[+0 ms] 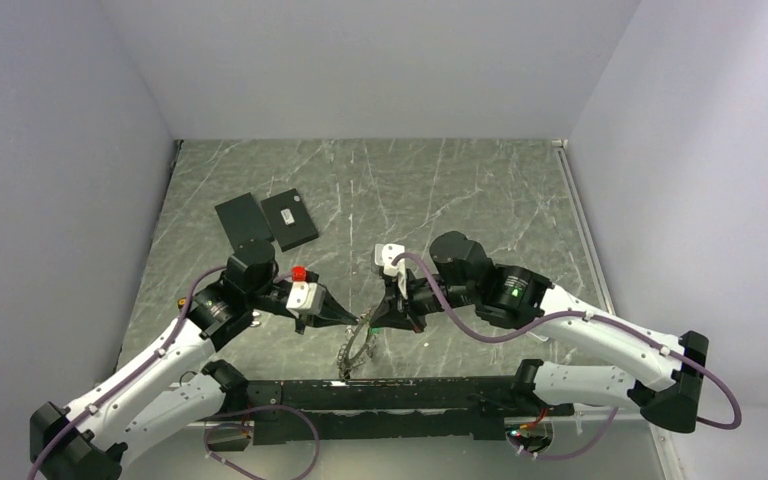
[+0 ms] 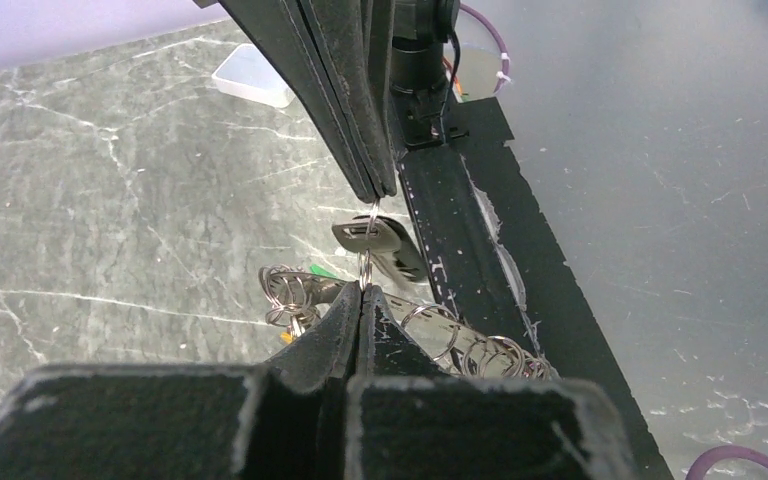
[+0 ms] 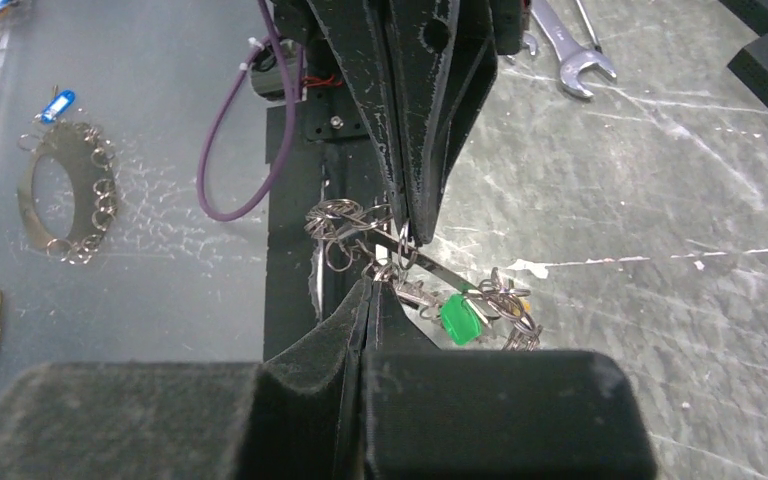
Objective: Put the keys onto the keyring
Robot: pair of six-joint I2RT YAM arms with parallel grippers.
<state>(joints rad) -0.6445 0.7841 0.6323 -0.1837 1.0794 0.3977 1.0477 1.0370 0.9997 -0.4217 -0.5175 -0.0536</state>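
Left tool (image 2: 363, 296) pinching keyring (image 2: 363, 268), right tool (image 2: 378, 190) clamped opposite, key (image 2: 388, 242) hanging between

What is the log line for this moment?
left gripper shut on keyring | right gripper shut on keyring | key at keyring

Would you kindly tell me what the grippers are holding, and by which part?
The keyring, by its thin ring: the left gripper pinches one side, the right gripper the opposite side, with a key between them.
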